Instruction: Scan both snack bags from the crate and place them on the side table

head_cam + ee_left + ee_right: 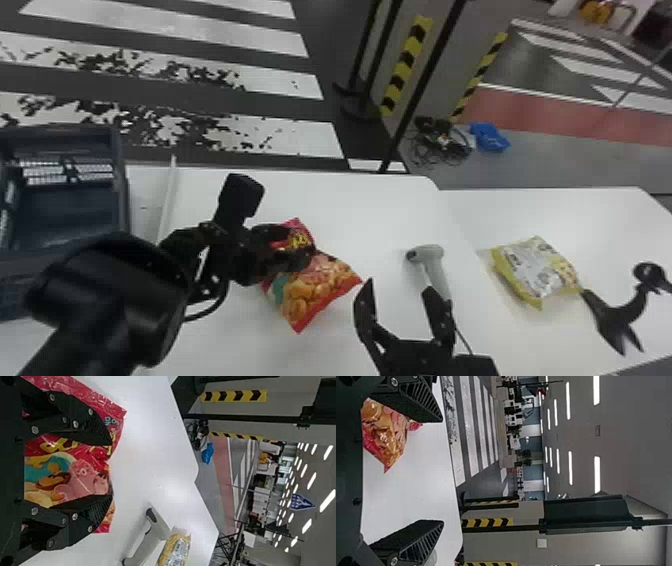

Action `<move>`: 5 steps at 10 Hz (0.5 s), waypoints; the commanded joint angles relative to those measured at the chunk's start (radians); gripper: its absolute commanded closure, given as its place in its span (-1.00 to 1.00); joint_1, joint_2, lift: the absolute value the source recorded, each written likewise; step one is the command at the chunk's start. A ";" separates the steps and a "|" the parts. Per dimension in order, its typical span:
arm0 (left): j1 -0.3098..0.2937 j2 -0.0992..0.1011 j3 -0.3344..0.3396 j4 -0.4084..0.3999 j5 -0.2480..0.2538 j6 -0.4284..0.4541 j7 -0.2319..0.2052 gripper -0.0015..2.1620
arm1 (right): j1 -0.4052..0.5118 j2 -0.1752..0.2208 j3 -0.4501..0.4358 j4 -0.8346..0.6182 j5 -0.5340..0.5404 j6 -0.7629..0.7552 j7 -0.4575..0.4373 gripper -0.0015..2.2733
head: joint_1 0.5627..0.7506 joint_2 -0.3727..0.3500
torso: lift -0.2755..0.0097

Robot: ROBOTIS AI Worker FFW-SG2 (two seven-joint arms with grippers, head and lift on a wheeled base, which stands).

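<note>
1. On the white table (pixel 370 205), the red bag (pixel 312 292) lies with its printed face up, one corner toward my right claw (pixel 399 287). It is between the crate and the scanner, well apart from both.
2. Over that bag is my left claw (pixel 300 252), its fingers partly open. My left wrist view shows the print between the two of them, with the wrapper running out past both. Whether either finger presses on it, I can't tell.
3. My right claw is spread wide, nothing between its tips, just beside the red bag. One finger overlaps the scanner's handle in the head view; I can't tell if they touch.
4. The scanner (pixel 440 270) is pale grey and lies on the white table, between the two bags, a dark cable near its handle.
5. On the side table (pixel 595 210), to my right, lies the yellow bag (pixel 537 270), also print up. A black curved thing (pixel 612 315) is right by its corner; what it is, I can't tell.
6. Off to my left is the dark crate (pixel 122 200).
7. On the floor past the tables are tangled cables (pixel 440 140), with a blue thing (pixel 490 137) just beside them.
</note>
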 commanded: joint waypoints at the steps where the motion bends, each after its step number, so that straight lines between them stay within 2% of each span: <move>1: 0.028 -0.003 0.032 -0.104 0.000 0.002 0.005 -0.98 | 0.003 0.000 -0.002 -0.002 0.000 0.000 0.000 -0.93 | 0.41 -0.94 | 0.26; 2: 0.066 -0.003 0.068 -0.193 -0.007 -0.001 0.017 -0.98 | 0.004 0.000 -0.007 -0.002 0.000 0.000 0.000 -0.93 | 0.41 -0.94 | 0.26; 3: 0.110 0.011 0.121 -0.283 -0.010 -0.001 0.037 -0.98 | 0.004 0.000 -0.008 -0.002 -0.003 0.003 0.000 -0.93 | 0.41 -0.94 | 0.26; 4: 0.156 0.043 0.179 -0.344 0.003 -0.004 0.049 -0.98 | 0.000 0.000 -0.008 -0.002 -0.003 0.009 0.000 -0.93 | 0.41 -0.94 | 0.26; 5: 0.202 0.077 0.239 -0.401 0.049 -0.004 0.069 -0.98 | -0.007 0.000 -0.007 -0.002 -0.003 0.009 0.001 -0.93 | 0.41 -0.94 | 0.26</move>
